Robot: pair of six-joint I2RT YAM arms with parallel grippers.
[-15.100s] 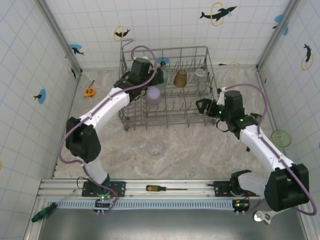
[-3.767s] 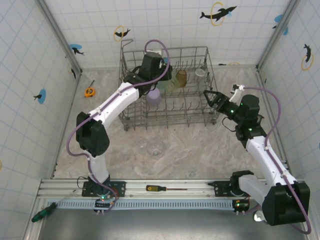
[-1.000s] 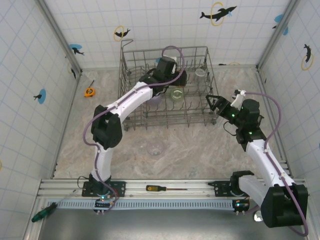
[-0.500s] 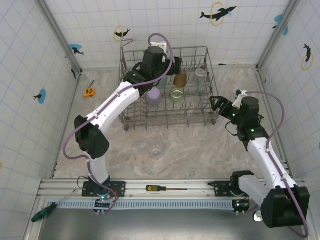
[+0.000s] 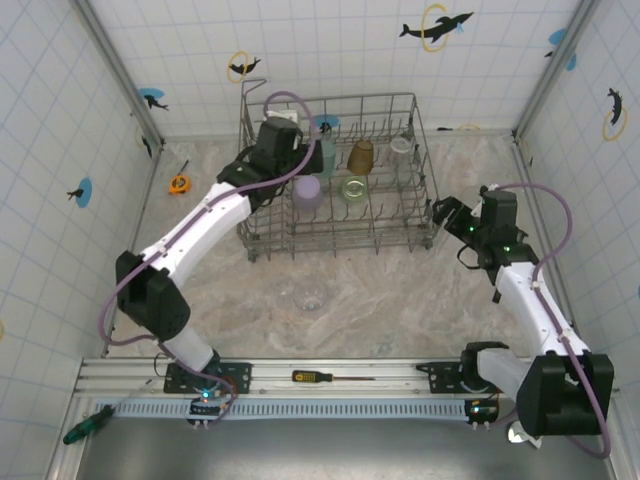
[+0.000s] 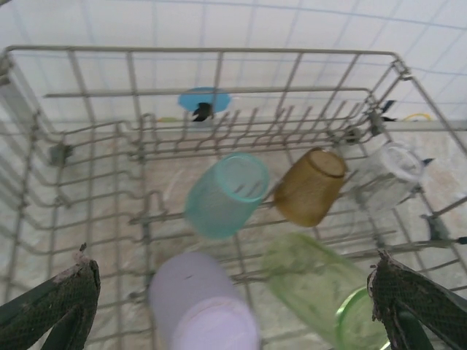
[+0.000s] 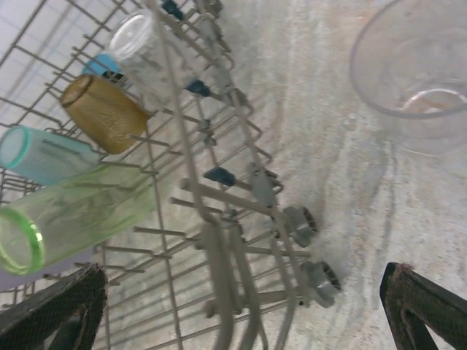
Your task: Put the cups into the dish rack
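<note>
The dish rack [image 5: 420, 140] stands at the back middle of the table. Inside it are a lavender cup [image 5: 307, 192] [image 6: 201, 306], a teal cup [image 5: 328, 155] [image 6: 225, 193], an amber cup [image 5: 360, 157] [image 6: 310, 186] [image 7: 102, 113], a pale green cup [image 5: 354, 188] [image 6: 314, 281] [image 7: 69, 215] and a clear cup [image 5: 402, 148] [image 6: 390, 171] [image 7: 142, 44]. My left gripper [image 5: 298, 160] [image 6: 233, 313] hangs open over the rack's back left, holding nothing. My right gripper [image 5: 443, 213] [image 7: 241, 313] is open and empty by the rack's right front corner.
A clear cup [image 5: 309, 295] stands on the table in front of the rack. In the right wrist view a clear cup [image 7: 419, 80] stands upright right of the rack, past its wheels [image 7: 300, 222]. An orange tape measure [image 5: 178, 183] lies far left. Tiled walls close in both sides.
My left gripper is again over the rack's back left, still open. The right gripper has drawn slightly right. The pale green cup has moved from the table at the right into the rack.
</note>
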